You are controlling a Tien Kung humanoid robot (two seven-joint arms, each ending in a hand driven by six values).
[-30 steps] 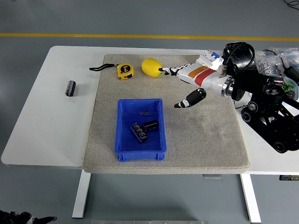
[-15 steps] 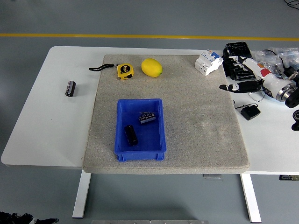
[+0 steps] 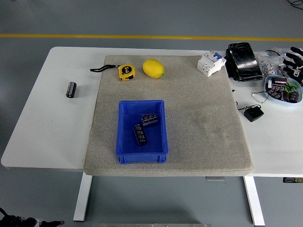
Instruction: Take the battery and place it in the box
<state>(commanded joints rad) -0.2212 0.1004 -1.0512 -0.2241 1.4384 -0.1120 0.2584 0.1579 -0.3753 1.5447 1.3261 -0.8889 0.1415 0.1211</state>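
2 batteries (image 3: 143, 127) lie inside the blue box (image 3: 124, 152), 1 battery (image 3: 71, 89) sits well left of it, untouched; right hand (image 3: 293, 59), far right of box, fingers spread, holding nothing, presumably clear for another pick.

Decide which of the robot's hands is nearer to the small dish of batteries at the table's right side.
Right. The right hand hovers at the picture's right edge, just above and behind the dish of batteries. The left hand is partly in view at the bottom left corner.

Nothing stands close around the box (image 3: 142, 131) on the mat (image 3: 199, 123).
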